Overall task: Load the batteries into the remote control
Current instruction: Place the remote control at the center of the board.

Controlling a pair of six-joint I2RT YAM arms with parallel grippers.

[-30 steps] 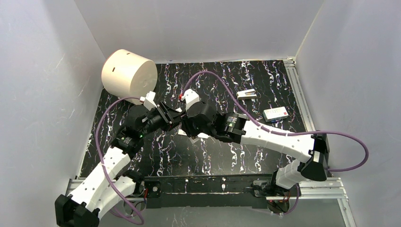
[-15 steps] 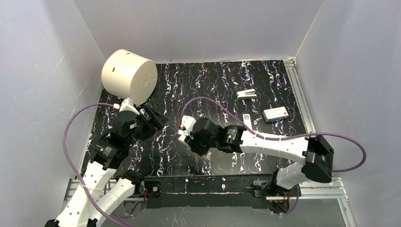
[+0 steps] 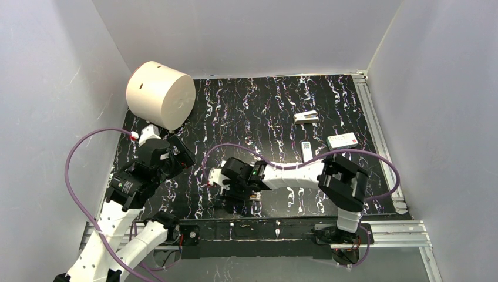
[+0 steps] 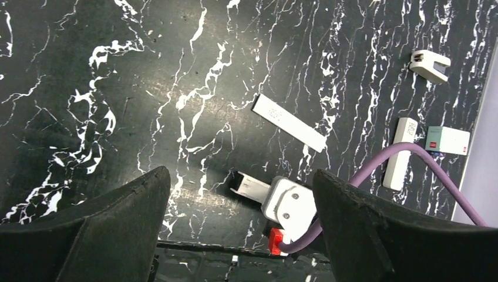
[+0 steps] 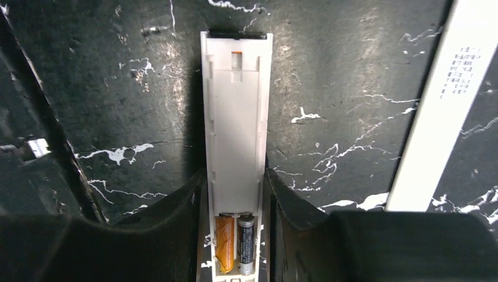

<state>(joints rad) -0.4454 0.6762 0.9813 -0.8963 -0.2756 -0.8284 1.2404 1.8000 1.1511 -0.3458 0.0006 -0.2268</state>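
Observation:
In the right wrist view the white remote control (image 5: 235, 117) lies back-up and lengthwise between the jaws of my right gripper (image 5: 235, 205), which is shut on its sides. Two batteries sit side by side in the near end of the recess, one orange (image 5: 225, 241) and one dark grey (image 5: 245, 241). From above, my right gripper (image 3: 230, 189) is low over the table near the front edge. My left gripper (image 3: 185, 154) hangs to its left and apart from it. In its own view my left gripper (image 4: 239, 176) is open and holds nothing. From there the remote's end (image 4: 249, 187) sticks out beyond the right wrist.
A printed white strip (image 5: 440, 117) lies just right of the remote and also shows as the strip (image 4: 289, 122). A white cylinder (image 3: 160, 94) stands back left. On the right lie a white bar (image 3: 306, 150), a red-marked white box (image 3: 342, 141) and a small white piece (image 3: 306, 117).
My left gripper has drawn back to the left, away from the right gripper, and opened. My right gripper has carried the remote from mid-table toward the near edge.

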